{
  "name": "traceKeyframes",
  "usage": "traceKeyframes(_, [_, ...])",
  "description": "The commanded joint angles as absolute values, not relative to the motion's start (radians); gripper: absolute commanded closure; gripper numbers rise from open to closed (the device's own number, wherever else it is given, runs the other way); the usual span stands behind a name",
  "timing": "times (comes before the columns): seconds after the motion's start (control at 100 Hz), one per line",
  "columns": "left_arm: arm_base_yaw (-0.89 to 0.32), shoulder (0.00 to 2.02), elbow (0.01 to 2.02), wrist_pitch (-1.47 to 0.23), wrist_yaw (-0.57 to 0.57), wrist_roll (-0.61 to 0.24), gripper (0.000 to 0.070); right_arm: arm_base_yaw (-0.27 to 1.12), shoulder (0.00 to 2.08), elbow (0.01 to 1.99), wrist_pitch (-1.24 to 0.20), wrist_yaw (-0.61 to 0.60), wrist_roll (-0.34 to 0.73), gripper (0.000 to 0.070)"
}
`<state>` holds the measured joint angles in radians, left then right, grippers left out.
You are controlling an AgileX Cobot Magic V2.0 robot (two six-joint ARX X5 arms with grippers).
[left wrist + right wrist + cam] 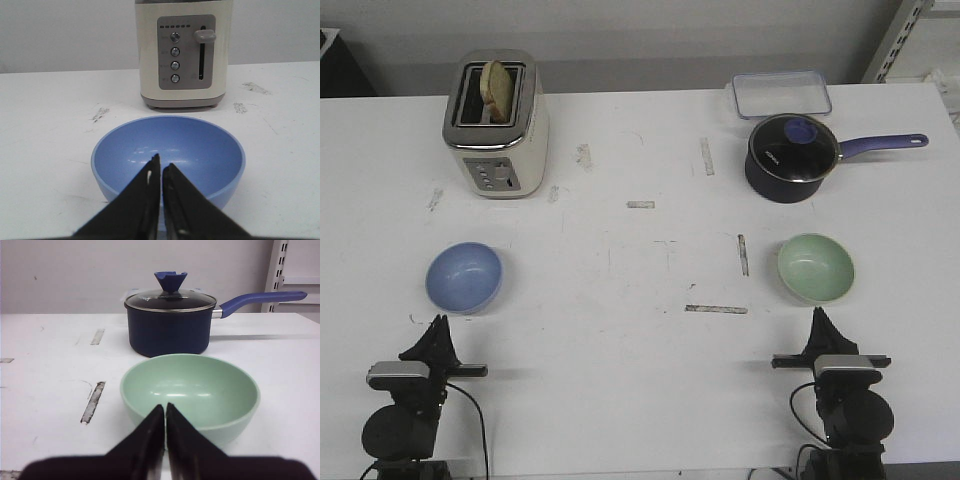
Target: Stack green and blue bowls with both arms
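Observation:
The blue bowl (464, 277) sits upright and empty on the white table at the left. The green bowl (816, 267) sits upright and empty at the right. My left gripper (439, 325) is shut and empty, just in front of the blue bowl; in the left wrist view its tips (160, 161) point at the bowl (200, 150). My right gripper (817, 318) is shut and empty, just in front of the green bowl; in the right wrist view its tips (165, 408) point at the bowl (200, 385).
A cream toaster (497, 125) with a slice of bread stands at the back left. A dark navy saucepan (790, 158) with a lid and long handle stands behind the green bowl, with a clear plastic container (780, 95) behind it. Tape marks dot the table.

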<state>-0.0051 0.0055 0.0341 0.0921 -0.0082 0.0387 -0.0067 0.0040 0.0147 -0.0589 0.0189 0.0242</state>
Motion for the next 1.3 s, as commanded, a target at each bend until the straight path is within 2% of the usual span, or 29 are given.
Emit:
traceKeyframes(0.0, [-0.006,0.004,0.013,0.105,-0.007,0.040,0.0699,-0.006,0.001,0.013,-0.048,0.019,0.037,0.0700])
traceKeyframes(0.86, [-0.006,0.004,0.013,0.097,-0.007,0.036,0.0699,-0.006,0.001,0.013,-0.041,0.031,0.035,0.0700])
traceKeyframes(0.96, [-0.006,0.004,0.013,0.097,-0.007,0.036,0.0699,-0.007,0.001,0.013,0.025,0.080,0.034,0.0700])
traceKeyframes(1.12, [-0.006,0.004,0.013,0.089,-0.007,0.037,0.0699,-0.007,0.002,0.054,0.279,0.112,0.033,0.0700])
traceKeyframes(1.29, [-0.006,0.004,0.013,0.072,-0.007,0.037,0.0699,-0.007,0.093,0.293,0.226,0.131,-0.002,0.0700])
